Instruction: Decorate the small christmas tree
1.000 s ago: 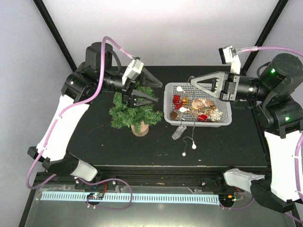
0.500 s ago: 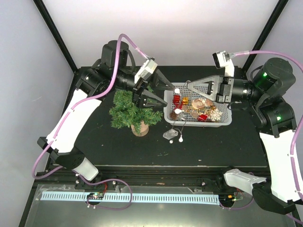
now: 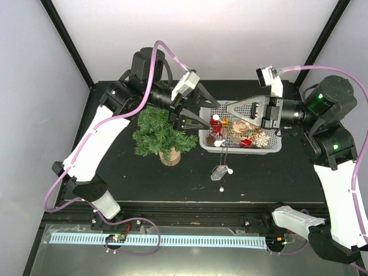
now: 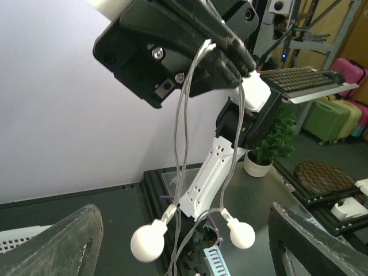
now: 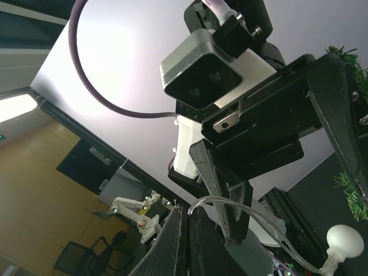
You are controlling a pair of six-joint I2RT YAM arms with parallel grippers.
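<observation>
The small christmas tree point(image 3: 160, 135) stands upright on its wooden stump left of the basket. My right gripper point(image 3: 222, 108) is shut on the wire of a string of lights point(image 3: 223, 150), held above the basket's left end. White bulbs point(image 3: 230, 170) and a clear battery pack point(image 3: 218, 172) hang down to the table. My left gripper point(image 3: 211, 115) is open, its jaws either side of the hanging wire just below the right fingertips. In the left wrist view the wires point(image 4: 183, 115) and two bulbs point(image 4: 148, 242) dangle between my wide-open fingers point(image 4: 63, 241). In the right wrist view my gripper point(image 5: 188, 221) pinches the wire point(image 5: 230, 201).
A white mesh basket point(image 3: 275, 145) holds several ornaments, red, gold and white, right of the tree. The tree's needles point(image 5: 352, 195) show at the right edge of the right wrist view. Black frame posts stand at both back corners.
My left gripper has moved right, from over the tree to the basket's left end. My right gripper has moved left with the light string, and the bulbs and battery pack have shifted under it.
</observation>
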